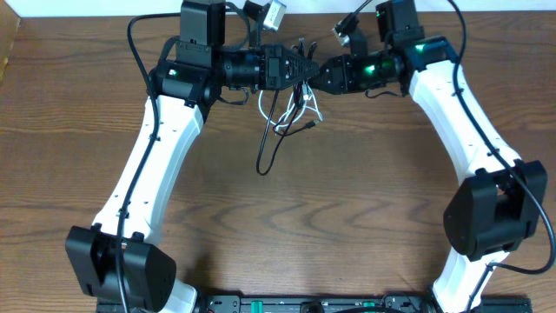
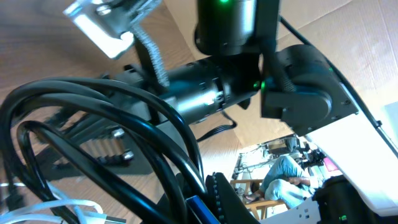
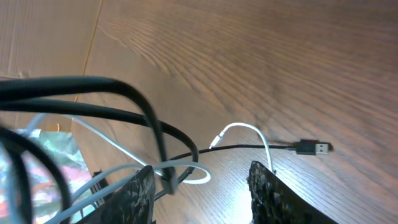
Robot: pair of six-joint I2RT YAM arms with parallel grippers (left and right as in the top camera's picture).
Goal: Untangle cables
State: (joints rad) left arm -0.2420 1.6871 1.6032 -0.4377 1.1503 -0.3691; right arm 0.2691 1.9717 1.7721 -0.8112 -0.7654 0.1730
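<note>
**Cables bunched where the two grippers meet**

The left gripper [image 1: 302,71] is clamped on the cables [image 1: 282,117], which dangle just below it above the table [image 1: 347,200]. The right gripper [image 1: 321,74], nose to nose with the left gripper, has its jaws apart. The right wrist view shows a white cord [image 3: 249,129] and a black USB plug [image 3: 314,147] hanging beyond its fingers [image 3: 134,196].

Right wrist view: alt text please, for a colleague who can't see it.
Black cables loop in from the left over a wooden table, with a white cable curling between the open dark fingers of the right gripper. A thin black cable ends in a USB plug hanging above the table at right.
</note>
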